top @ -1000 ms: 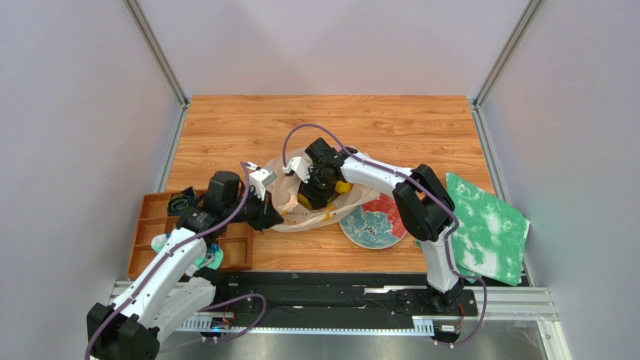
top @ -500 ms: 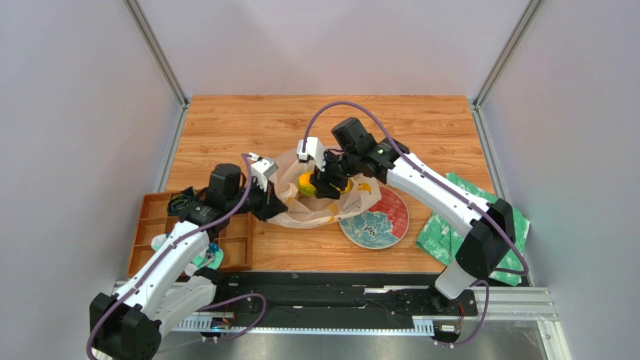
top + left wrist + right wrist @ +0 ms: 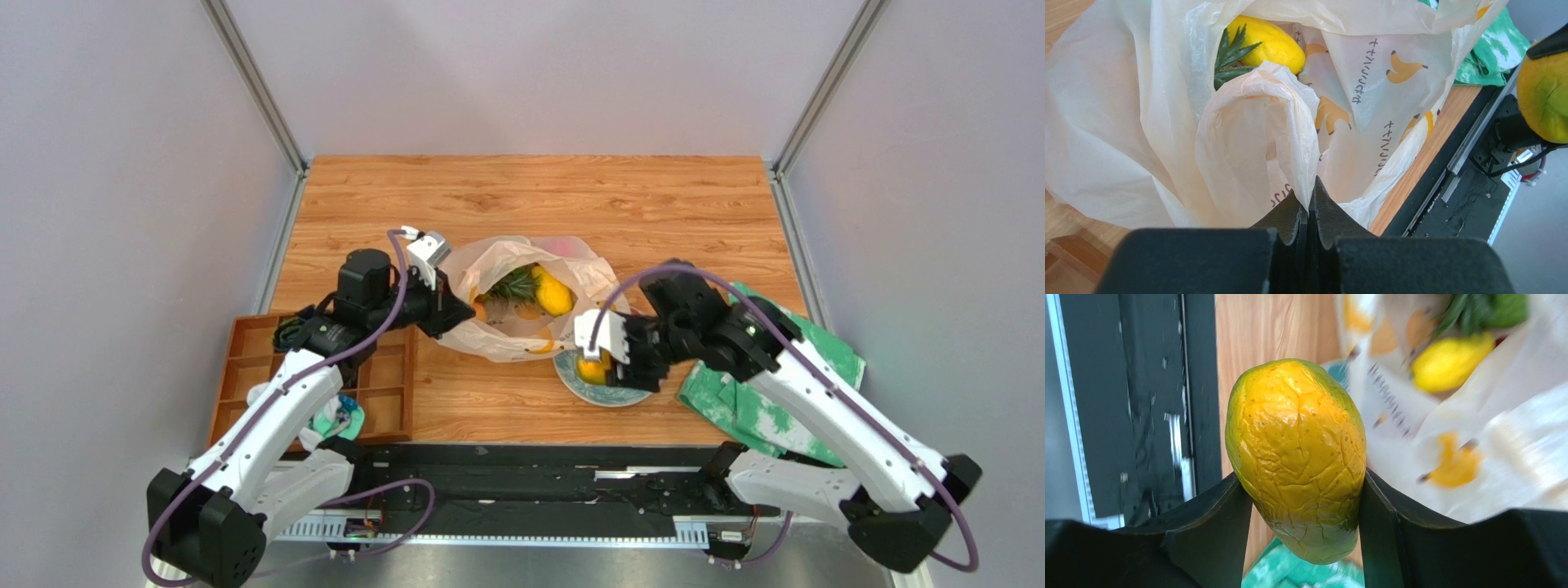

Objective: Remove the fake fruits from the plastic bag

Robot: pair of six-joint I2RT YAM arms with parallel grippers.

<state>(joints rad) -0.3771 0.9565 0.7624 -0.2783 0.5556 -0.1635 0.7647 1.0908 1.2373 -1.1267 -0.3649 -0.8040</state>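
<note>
The plastic bag [image 3: 521, 306], thin white with printed bananas, lies open at mid-table. My left gripper [image 3: 444, 309] is shut on its left rim; the left wrist view shows the film [image 3: 1247, 122] pinched between the closed fingertips [image 3: 1309, 196]. Inside the bag lie a yellow mango [image 3: 551, 294] [image 3: 1263, 43] and a pineapple's green leaves [image 3: 515, 284] [image 3: 1232, 58]. My right gripper [image 3: 597, 365] [image 3: 1300, 502] is shut on a yellow-orange mango with a green end [image 3: 1296, 453] [image 3: 1545, 98]. It holds that mango outside the bag, over the patterned plate [image 3: 620, 396].
A green-and-white cloth [image 3: 797, 368] lies at the right, partly under the right arm. A wooden compartment tray [image 3: 245, 368] sits at the front left beneath the left arm. The black rail [image 3: 540, 472] runs along the near edge.
My right gripper has lifted the mango out of the bag and swung it toward the front right, over the plate. The left gripper kept hold of the rim and shifted slightly back.
</note>
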